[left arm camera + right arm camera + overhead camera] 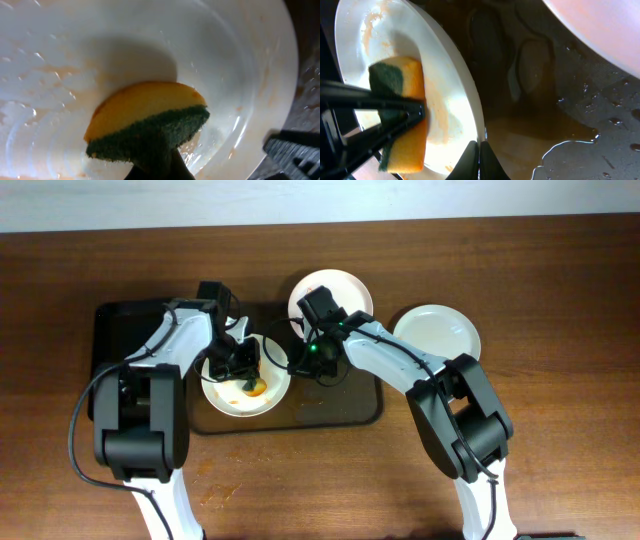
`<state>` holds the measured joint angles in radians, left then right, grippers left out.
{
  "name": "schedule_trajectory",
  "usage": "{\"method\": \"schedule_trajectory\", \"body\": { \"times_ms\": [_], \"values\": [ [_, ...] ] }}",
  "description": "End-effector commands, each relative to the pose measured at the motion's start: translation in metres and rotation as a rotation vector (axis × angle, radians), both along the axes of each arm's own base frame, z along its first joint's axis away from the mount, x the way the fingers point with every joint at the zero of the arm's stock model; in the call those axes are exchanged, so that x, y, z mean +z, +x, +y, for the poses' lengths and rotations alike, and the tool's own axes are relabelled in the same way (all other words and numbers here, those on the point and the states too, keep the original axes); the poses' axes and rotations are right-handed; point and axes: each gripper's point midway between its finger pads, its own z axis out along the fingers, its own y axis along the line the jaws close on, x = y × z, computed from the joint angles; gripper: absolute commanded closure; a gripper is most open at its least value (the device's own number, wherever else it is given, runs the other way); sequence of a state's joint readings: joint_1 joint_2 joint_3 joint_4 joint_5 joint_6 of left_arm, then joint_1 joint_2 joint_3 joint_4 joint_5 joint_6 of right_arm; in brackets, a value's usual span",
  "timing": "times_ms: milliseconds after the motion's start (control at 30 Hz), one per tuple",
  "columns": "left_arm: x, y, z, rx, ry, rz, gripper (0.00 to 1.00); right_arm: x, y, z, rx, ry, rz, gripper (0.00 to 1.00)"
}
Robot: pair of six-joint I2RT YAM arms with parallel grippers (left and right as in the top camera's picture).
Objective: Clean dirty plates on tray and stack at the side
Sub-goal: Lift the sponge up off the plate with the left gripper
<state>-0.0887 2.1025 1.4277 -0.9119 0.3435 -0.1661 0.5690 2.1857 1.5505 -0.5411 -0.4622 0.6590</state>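
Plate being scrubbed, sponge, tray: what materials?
Plate: glossy white, ceramic or melamine, can't tell which; shows bright highlights. Sponge: yellow foam with a green fibrous scouring layer. Tray: smooth dark brown, probably plastic; water pools on it.

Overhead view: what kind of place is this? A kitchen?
Probably a robot test bench, not a home kitchen: two robot arms at a wooden table, a sauce-streaked plate on a brown tray, and a sponge.

Round white shallow plates (437, 332): you see 3
Large brown rectangular tray (340, 408): you see 1
Smaller black tray (115, 330): 1
Yellow sponge with green scouring face (147, 125): 1
Black-and-white robot arms (150, 410): 2
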Motion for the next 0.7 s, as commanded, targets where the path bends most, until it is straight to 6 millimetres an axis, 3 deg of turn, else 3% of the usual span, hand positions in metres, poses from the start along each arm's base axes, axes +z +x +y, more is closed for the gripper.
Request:
{"method": "schedule_trajectory", "body": {
  "times_ms": [0,33,67,167,233,400,467,533,667],
  "values": [
    [-0.036,0.006,0.031,0.092,0.104,0.079,1.0,-0.008,0.003,-0.007,-0.013,-0.033,-0.002,0.96],
    [-0.027,0.019,0.033,0.099,0.102,0.052,1.0,-0.008,0.003,-0.007,-0.014,-0.035,-0.003,0.95],
    [-0.007,0.039,0.034,0.105,0.098,0.006,1.0,-0.009,0.004,-0.008,-0.018,-0.042,-0.007,0.86],
    [0.035,0.073,0.033,0.106,0.09,-0.087,1.0,-0.009,0.005,-0.009,-0.02,-0.046,-0.011,0.64],
    [0.063,0.09,0.032,0.098,0.085,-0.147,1.0,-0.008,0.008,-0.007,-0.022,-0.04,-0.025,0.55],
    [0.119,0.116,0.032,0.103,0.076,-0.255,1.0,-0.009,0.02,0.001,-0.036,-0.009,-0.069,0.53],
    [0.123,0.119,0.032,0.104,0.08,-0.274,1.0,-0.01,0.022,0.006,-0.04,0.002,-0.079,0.53],
    [0.121,0.12,0.038,0.109,0.113,-0.274,1.0,-0.016,0.021,0.009,-0.074,-0.015,-0.07,0.64],
    [0.119,0.119,0.051,0.118,0.191,-0.273,1.0,-0.019,0.02,0.012,-0.098,-0.033,-0.071,0.73]
  ]
}}
